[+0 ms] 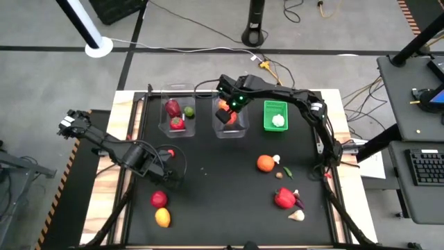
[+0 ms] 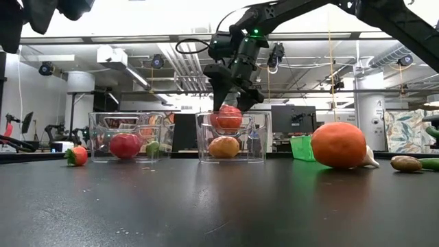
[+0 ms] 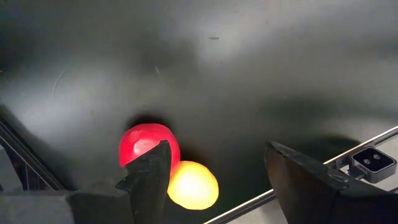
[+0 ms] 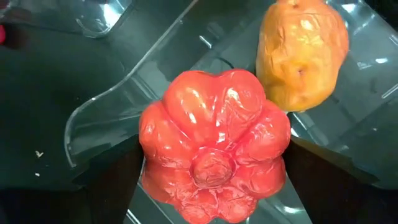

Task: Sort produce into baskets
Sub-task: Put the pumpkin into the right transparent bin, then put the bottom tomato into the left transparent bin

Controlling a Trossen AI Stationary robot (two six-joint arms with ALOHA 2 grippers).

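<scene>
Two clear tubs sit at the far edge of the black table (image 1: 208,187), and the middle tub (image 1: 230,119) serves as landmark here. Directly above it hangs the right gripper (image 2: 230,110), its fingers spread wide around a red ribbed pepper (image 4: 214,158); whether they actually press on the pepper I cannot tell. Inside that tub an orange potato-like piece (image 4: 303,53) lies beside the pepper. Left of the middle tub stands the other clear tub (image 1: 177,114), holding red pieces and a lime green one. Right of it sits the green mesh basket (image 1: 275,116) with a white piece inside. Well in front of the middle tub and to its left, the left gripper (image 1: 170,167) hovers over bare table, partly parted and grasping nothing, near a red fruit (image 3: 148,144) touching a yellow fruit (image 3: 193,185).
</scene>
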